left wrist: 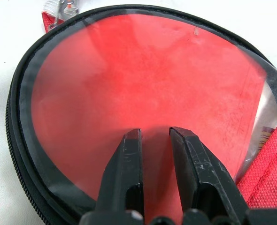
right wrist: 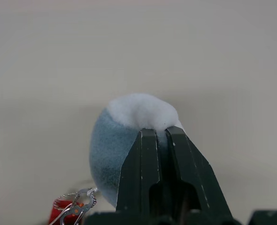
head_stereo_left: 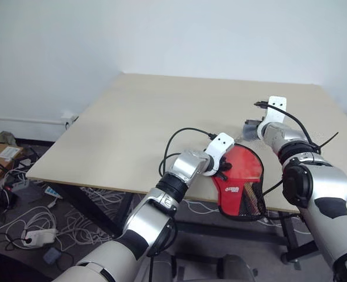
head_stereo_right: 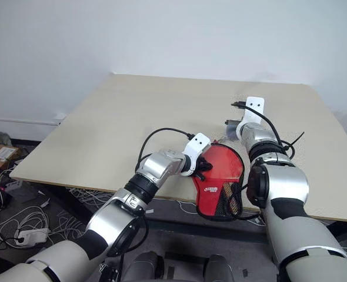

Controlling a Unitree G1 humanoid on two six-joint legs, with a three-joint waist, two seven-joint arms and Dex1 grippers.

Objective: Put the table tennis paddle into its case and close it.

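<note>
We see the case point(head_stereo_left: 239, 182) lying at the near edge of the table point(head_stereo_left: 144, 123), its narrow end hanging slightly past that edge, red outside with a white logo and a black mesh patch. In the left wrist view the clear panel of the case shows the red rubber face of the table tennis paddle point(left wrist: 148, 89) inside it, framed by the black edging and zip. The paddle's handle shows through the black mesh.

The left gripper point(left wrist: 155, 136) rests on the clear panel over the paddle's face, its jaws narrow with a slim gap between the two black fingers, holding nothing. The right gripper point(right wrist: 157, 136) sits just beyond the case's round end, jaws closed, tips against a small grey-blue and white ball-like thing point(right wrist: 124, 136), which it pinches.

The table is a pale beige board standing before a white wall. On the floor at the robot's left lie white cables, a power strip point(head_stereo_left: 35, 237) and a cardboard box point(head_stereo_left: 0, 158).

The right wrist view also shows a metal zip pull point(right wrist: 77, 206) on a bit of red fabric beside the ball-like thing; the left wrist view shows a zip pull at the case's rim.
</note>
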